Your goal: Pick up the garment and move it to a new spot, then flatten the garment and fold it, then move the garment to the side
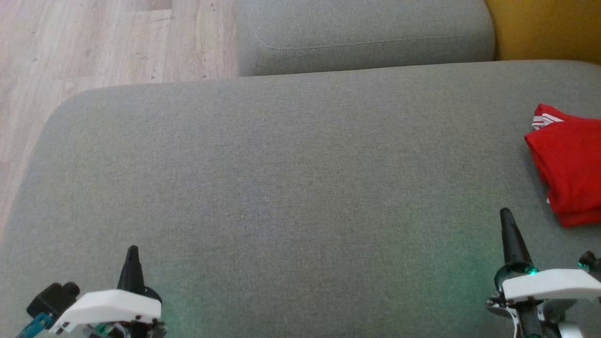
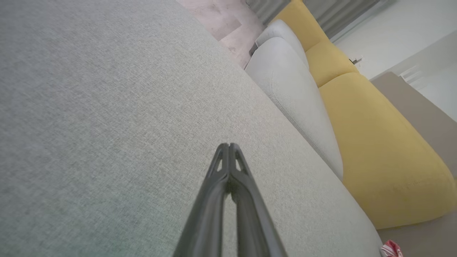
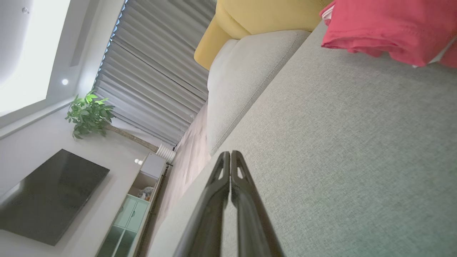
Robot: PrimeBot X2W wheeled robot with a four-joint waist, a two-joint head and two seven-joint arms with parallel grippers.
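Note:
A red garment (image 1: 570,164) with white stripes lies folded at the right edge of the grey cushion (image 1: 281,188), partly cut off by the head view's border. It also appears at the top right of the right wrist view, as the garment (image 3: 389,30), and as a small red scrap of garment (image 2: 391,248) in the left wrist view's bottom right corner. My left gripper (image 1: 132,251) rests low at the near left, shut and empty, fingers pressed together (image 2: 228,146). My right gripper (image 1: 505,213) sits at the near right, shut and empty (image 3: 230,154), a short way in front of the garment and not touching it.
A second grey cushion (image 1: 366,35) lies behind the big one, with a yellow cushion (image 1: 544,28) to its right. Wooden floor (image 1: 94,47) shows at the far left. The right wrist view takes in a dark screen (image 3: 50,196), a plant (image 3: 87,114) and a cabinet (image 3: 132,214).

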